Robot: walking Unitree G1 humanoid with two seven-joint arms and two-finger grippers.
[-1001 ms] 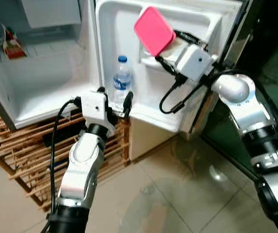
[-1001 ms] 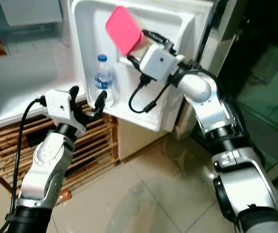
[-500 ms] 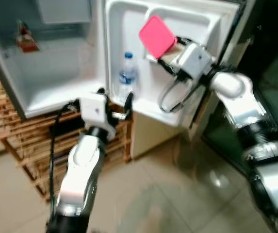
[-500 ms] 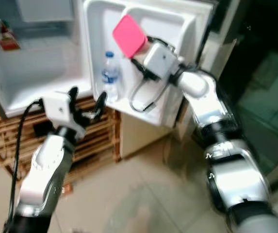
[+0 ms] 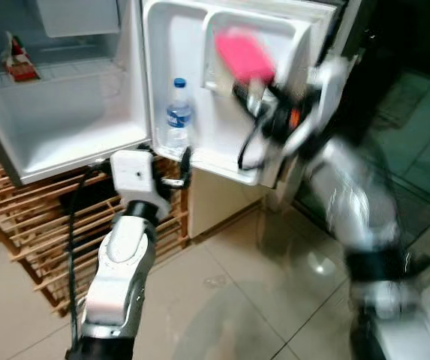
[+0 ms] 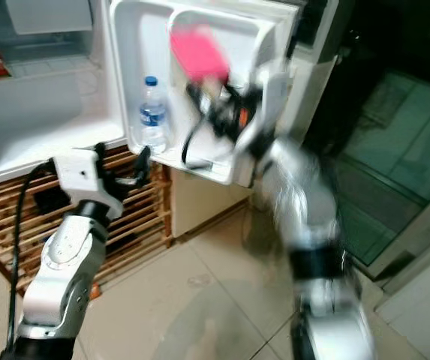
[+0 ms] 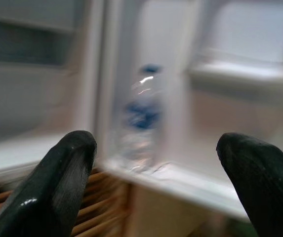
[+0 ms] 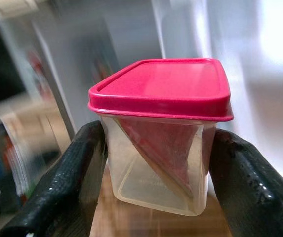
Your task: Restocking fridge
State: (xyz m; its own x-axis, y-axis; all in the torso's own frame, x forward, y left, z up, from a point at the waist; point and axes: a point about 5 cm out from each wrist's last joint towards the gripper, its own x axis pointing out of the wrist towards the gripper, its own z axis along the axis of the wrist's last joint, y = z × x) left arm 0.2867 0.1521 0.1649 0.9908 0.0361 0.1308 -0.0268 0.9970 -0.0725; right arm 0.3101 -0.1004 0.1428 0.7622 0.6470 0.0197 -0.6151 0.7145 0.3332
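Quick count from where I stand. 1 fridge, door open. 1 water bottle on the door shelf, blue cap and label. 1 tub w/ pink lid, clamped between the 2 fingers of my right gripper. 2 grippers total: the left gripper has its 2 fingers spread w/ nothing between. 1 red packet on the inside shelf, maybe more behind it, can't tell. 1 wooden slat rack under the fridge. 1 black cable along my left arm.
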